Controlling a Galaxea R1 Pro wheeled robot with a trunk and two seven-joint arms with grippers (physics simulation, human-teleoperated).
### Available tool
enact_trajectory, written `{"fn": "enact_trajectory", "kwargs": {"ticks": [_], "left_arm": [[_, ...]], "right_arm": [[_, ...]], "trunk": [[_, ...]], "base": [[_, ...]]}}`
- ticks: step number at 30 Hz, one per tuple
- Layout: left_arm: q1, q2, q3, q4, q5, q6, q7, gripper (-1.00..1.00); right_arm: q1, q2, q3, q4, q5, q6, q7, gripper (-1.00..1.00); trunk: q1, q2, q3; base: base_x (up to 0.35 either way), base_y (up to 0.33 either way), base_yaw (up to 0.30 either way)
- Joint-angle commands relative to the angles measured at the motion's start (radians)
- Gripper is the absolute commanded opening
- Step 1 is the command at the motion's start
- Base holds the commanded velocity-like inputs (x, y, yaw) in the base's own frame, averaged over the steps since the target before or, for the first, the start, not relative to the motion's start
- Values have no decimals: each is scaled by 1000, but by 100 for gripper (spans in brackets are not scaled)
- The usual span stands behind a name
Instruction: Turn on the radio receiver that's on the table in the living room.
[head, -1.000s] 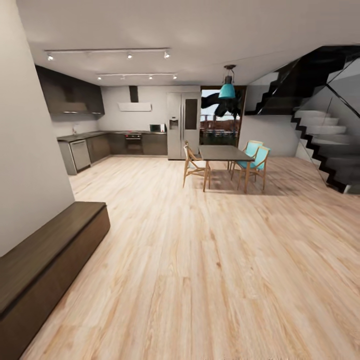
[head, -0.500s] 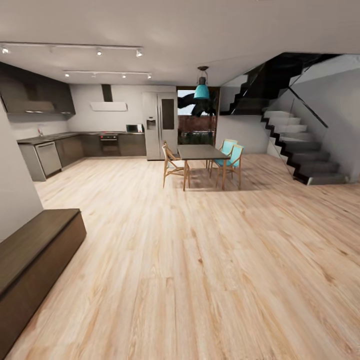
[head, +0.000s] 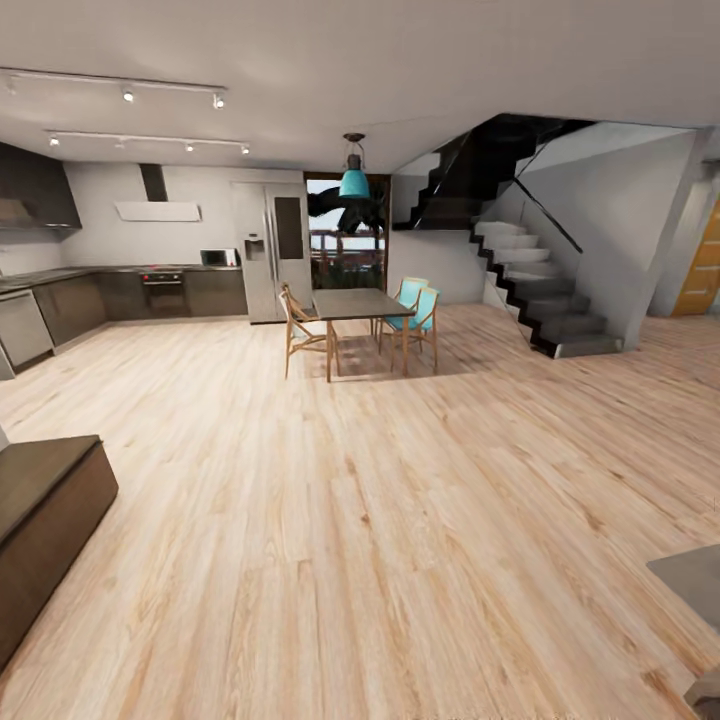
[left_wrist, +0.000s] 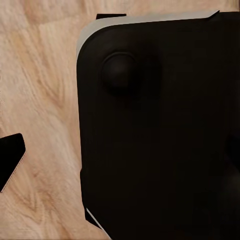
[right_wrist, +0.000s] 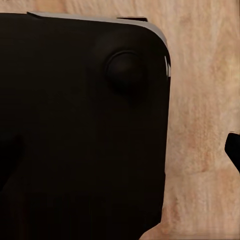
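The head camera has panned right since a second ago: the dark bench (head: 45, 520) has slid toward the left edge, and a grey tabletop corner (head: 690, 585) has appeared at lower right. The radio receiver is not yet sighted. Jaw state: cannot tell.

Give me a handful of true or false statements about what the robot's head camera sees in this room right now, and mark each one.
1. Two turquoise chairs stand at the dining table. True.
2. The pendant lamp over the dining table is red. False: its shade is turquoise.
3. A staircase rises to the right of the dining table. True.
4. The floor is grey tile. False: it is light wood planks.
5. A dark wooden bench sits at the left edge. True.
6. The refrigerator is behind the staircase. False: it stands against the kitchen wall, left of the dining table.
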Motion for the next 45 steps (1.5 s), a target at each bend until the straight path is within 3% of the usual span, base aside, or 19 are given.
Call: {"fn": "enact_trajectory", "kwargs": {"ticks": [1, 45], "left_arm": [[0, 0, 0, 0, 0, 0, 0, 100], [0, 0, 0, 0, 0, 0, 0, 100]], "right_arm": [[0, 0, 0, 0, 0, 0, 0, 100], [0, -8, 0, 0, -1, 0, 1, 100]], "trunk": [[0, 0, 0], [0, 0, 0]], "base": [[0, 0, -292], [0, 0, -292]]}}
